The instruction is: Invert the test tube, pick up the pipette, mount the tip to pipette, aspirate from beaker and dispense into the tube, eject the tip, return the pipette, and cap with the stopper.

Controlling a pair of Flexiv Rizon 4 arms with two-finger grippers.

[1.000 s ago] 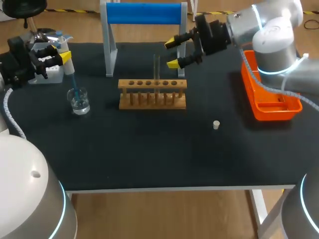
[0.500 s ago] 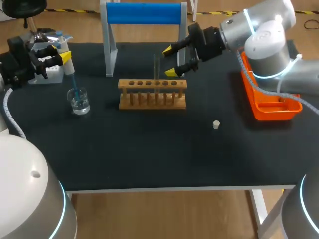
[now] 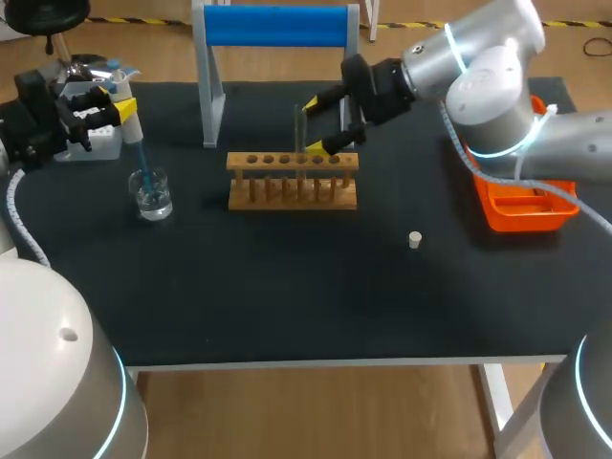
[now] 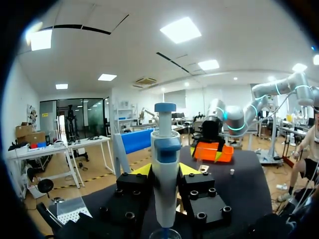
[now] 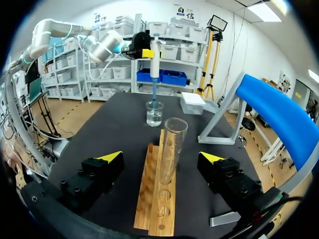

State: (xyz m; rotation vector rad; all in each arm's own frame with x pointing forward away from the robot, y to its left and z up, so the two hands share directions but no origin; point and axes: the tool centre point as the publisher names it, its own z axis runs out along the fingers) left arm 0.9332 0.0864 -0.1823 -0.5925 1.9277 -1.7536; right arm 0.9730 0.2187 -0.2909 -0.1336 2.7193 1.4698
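Note:
A clear test tube stands upright, mouth up, in the wooden rack. My right gripper is open at the tube's upper part, one yellow tip on either side and neither touching. The right wrist view shows the tube between the spread fingers of the right gripper, over the rack. My left gripper is shut on the white pipette, held upright with its blue tip inside the glass beaker. The left wrist view shows the pipette clamped between the fingers. A white stopper lies on the mat.
A blue-topped stand rises behind the rack. An orange tray sits at the table's right edge under my right arm. A white box stands beside the left gripper at the back left.
My right gripper has moved left toward the rack and now straddles the test tube. The left arm, pipette and beaker have not moved.

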